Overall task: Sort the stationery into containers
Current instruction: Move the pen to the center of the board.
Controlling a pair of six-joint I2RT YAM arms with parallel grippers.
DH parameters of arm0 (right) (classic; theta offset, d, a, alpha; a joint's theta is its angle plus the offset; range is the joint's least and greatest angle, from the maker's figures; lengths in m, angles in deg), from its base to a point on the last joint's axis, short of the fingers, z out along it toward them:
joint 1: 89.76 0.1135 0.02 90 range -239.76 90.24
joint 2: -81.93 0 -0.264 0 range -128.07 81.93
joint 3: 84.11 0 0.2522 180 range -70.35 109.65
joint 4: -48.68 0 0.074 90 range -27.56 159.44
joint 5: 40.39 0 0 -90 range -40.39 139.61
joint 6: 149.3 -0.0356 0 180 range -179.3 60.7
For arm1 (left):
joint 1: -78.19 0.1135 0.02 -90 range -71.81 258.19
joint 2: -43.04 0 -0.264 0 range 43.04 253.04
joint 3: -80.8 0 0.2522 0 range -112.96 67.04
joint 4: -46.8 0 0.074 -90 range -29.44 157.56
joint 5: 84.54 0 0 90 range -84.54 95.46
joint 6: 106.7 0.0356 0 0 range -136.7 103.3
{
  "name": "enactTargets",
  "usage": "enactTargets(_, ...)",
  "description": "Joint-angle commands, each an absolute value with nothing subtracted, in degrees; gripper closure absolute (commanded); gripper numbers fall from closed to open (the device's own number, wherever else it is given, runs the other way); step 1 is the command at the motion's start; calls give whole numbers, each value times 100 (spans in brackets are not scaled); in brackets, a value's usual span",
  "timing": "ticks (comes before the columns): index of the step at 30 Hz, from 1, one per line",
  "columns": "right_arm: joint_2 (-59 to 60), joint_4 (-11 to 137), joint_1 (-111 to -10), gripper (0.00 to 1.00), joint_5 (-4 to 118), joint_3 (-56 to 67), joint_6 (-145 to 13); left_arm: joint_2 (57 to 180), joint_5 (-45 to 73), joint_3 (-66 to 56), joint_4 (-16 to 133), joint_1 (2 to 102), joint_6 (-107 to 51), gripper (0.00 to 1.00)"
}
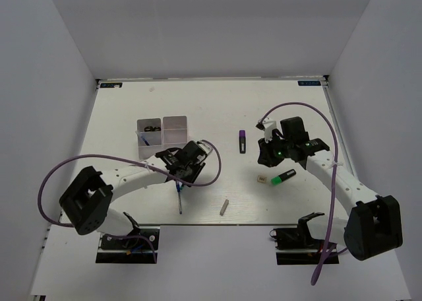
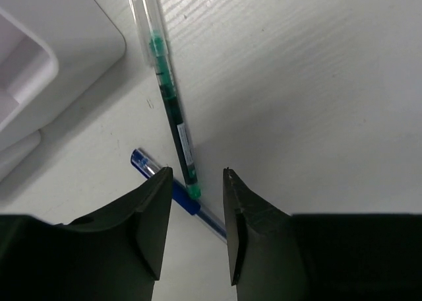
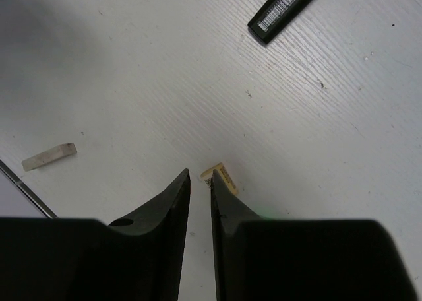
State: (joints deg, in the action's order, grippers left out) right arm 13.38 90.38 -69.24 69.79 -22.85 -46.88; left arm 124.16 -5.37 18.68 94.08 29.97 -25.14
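Top view, writing: blue tags (image 1: 111,85) at the far corners of the bench (image 1: 217,109), txt too small to read.
Top view, tray: white tray (image 1: 173,124) on far-left part of the bench; black scissors (image 1: 151,127) in one compartment, stored blue pen (image 1: 144,140) in the next one nearer.
Top view, L fingers (image 1: 181,169): just beside tray's near-right corner, over the loose blue pen (image 1: 179,199).
Top view, R side: purple marker (image 1: 242,141), beige cube (image 1: 262,179), green highlighter (image 1: 285,177) lie near R fingers (image 1: 269,154); grey stick (image 1: 225,206) is btw the arms.
L wrist, writing: clear green-ink pen (image 2: 170,103) has a barrel label, not readable.
L wrist, fingers: apart, gripping nothing; green-ink pen meets the loose blue pen, its end in the gap.
R wrist, writing: barcode sticker on the marker barrel, digits unreadable; cube print unreadable.
R wrist, fingers: only a narrow slit apart, holding nothing; cube just beside one tip, contact unclear.
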Motion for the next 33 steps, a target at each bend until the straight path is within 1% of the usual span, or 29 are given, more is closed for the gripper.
enactTargets(1, 1470, 9013, -6980, 77, 7158, -2219, -4691, 12547, -834, 1940, 8948, 2959, -2566, 53)
enactTargets(6, 1479, 9030, -6998, 77, 7184, -2228, -4682, 12907, -921, 1905, 8641, 2968, -2566, 49)
enactTargets(14, 1514, 9030, -7016, 77, 7228, -2228, -4682, 13356, -939, 1764, 8526, 2950, -2531, 49)
enactTargets(19, 1531, 9021, -7033, 77, 7280, -2237, -4691, 13426, -834, 1852, 8464, 2950, -2583, 58)
enactTargets(22, 1540, 9004, -7051, 77, 7281, -2245, -4691, 13418, -746, 1940, 8464, 2959, -2627, 69)
enactTargets(23, 1540, 9012, -6973, 77, 7290, -2254, -4691, 13400, -685, 1975, 8456, 2950, -2636, 75)
enactTargets(25, 1558, 9004, -7042, 77, 7290, -2237, -4682, 13392, -588, 2028, 8438, 2924, -2689, 80)
enactTargets(26, 1566, 9012, -7051, 77, 7298, -2245, -4691, 13392, -579, 2045, 8447, 2880, -2689, 84)
enactTargets(28, 1566, 9004, -7060, 77, 7307, -2245, -4700, 13383, -526, 2072, 8464, 2714, -2742, 88)
enactTargets(33, 1602, 9004, -7068, 77, 7316, -2254, -4700, 13234, -535, 2107, 8683, 2196, -2987, 89)
